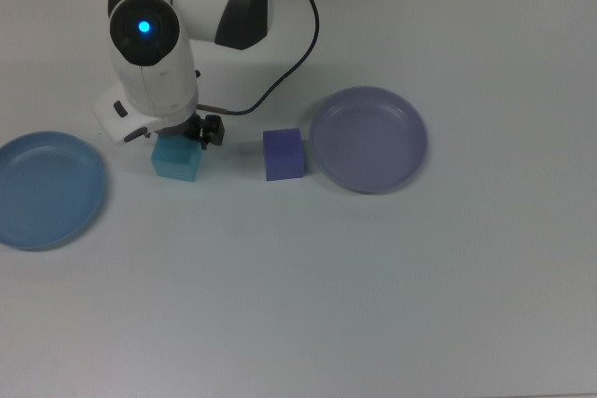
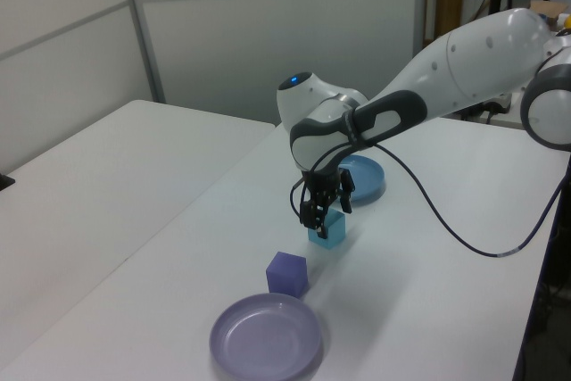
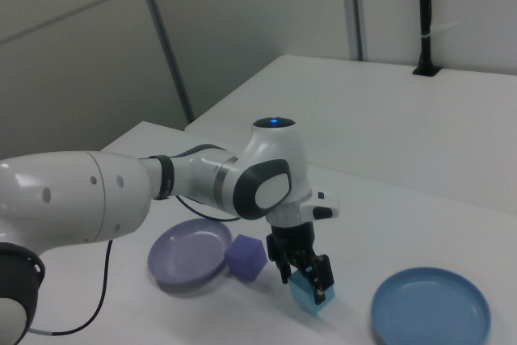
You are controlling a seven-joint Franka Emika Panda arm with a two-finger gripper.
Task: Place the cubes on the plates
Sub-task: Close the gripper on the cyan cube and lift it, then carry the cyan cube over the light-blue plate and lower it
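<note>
Jaws (image 2: 326, 216) standing open astride the cyan cube (image 1: 177, 162); an off-centre closing risks nudging it toward the purple cube (image 1: 284, 154) at three o'clock in the top view.

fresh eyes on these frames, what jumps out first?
The white arm dominates, bent low over the table with its gripper down at the cyan cube, jaws open on either side of it. In the top view the purple cube sits just right of that, almost against the lavender plate. The blue plate lies bare at the top view's far left.
</note>
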